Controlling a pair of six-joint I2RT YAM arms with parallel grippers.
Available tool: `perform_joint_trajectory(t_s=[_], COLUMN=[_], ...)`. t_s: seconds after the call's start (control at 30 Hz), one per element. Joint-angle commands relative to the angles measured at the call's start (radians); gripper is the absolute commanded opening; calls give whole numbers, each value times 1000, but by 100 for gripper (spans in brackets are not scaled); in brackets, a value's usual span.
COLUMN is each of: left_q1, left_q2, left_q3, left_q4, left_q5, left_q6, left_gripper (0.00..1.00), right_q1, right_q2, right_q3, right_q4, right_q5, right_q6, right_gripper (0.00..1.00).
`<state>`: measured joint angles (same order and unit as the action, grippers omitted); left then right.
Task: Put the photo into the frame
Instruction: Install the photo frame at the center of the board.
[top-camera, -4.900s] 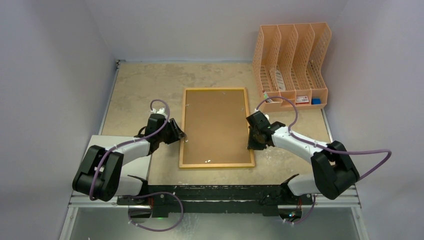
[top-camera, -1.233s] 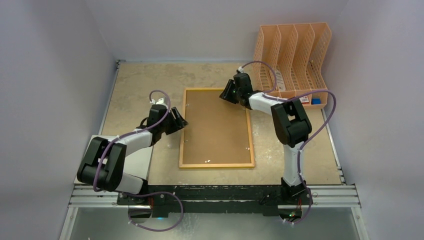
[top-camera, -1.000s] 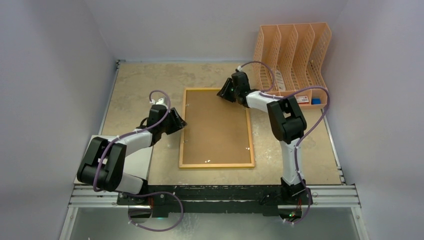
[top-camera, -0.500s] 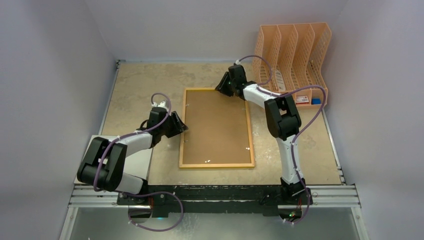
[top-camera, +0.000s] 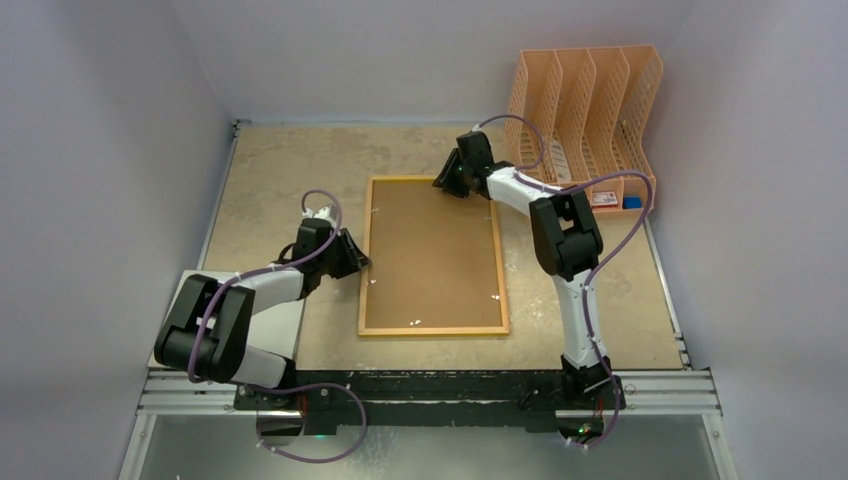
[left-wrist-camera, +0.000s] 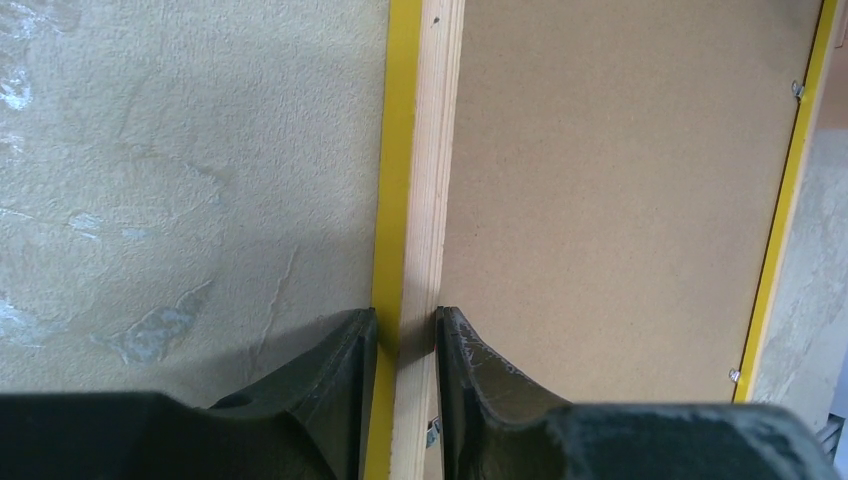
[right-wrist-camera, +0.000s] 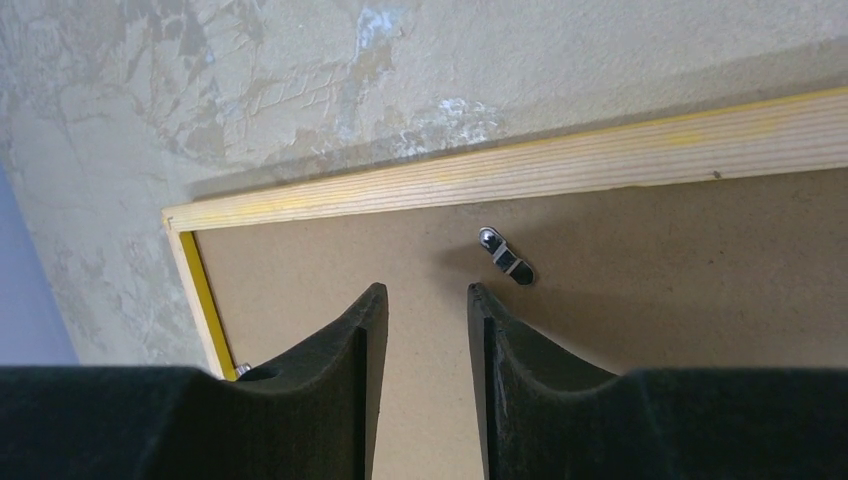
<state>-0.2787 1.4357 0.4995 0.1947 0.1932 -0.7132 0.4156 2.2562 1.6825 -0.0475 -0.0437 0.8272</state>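
The frame (top-camera: 433, 330) lies face down on the table, wood back up, with the brown backing board (top-camera: 432, 255) set in it. The photo is hidden from view. My left gripper (top-camera: 362, 262) is shut on the frame's left rail (left-wrist-camera: 430, 150), one finger on each side of it, as the left wrist view (left-wrist-camera: 405, 325) shows. My right gripper (top-camera: 447, 183) hovers over the board's far edge with its jaws a little apart and empty (right-wrist-camera: 427, 295). A small metal clip (right-wrist-camera: 506, 256) lies just ahead of its right finger, below the far rail (right-wrist-camera: 560, 165).
A peach file rack (top-camera: 585, 120) stands at the back right, close to my right arm. A grey-white flat panel (top-camera: 292, 322) lies under my left arm at the near left. Walls close in the table on the left, back and right.
My right arm has swung from the frame's right rail to its far edge and settled over the top clip. My left gripper slid slightly farther away along the left rail.
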Motion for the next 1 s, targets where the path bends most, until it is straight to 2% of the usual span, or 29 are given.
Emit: perform_joint_trajectory(t_s=[0.0,0.37,0.77,0.97], left_q1=[-1,-1,-1,-1], left_q2=[-18,-15,-9,-13], left_q3=[-6,6,47,51], left_q4=[-25,-45,-111,-123], left_q5=[8,-8,29,31], left_q6=[18,4,22,29], left_gripper=[27,22,21,21], right_q1=[-14,-32,-32,-32], right_q2=[20,58,49,65], right_q3=[46,96,104,116], right_q4=[-92,-108,-108,-53], right_q5=[36,54,172,120], right_q6=[30,36,52,6], right_gripper=[37,35,25,24])
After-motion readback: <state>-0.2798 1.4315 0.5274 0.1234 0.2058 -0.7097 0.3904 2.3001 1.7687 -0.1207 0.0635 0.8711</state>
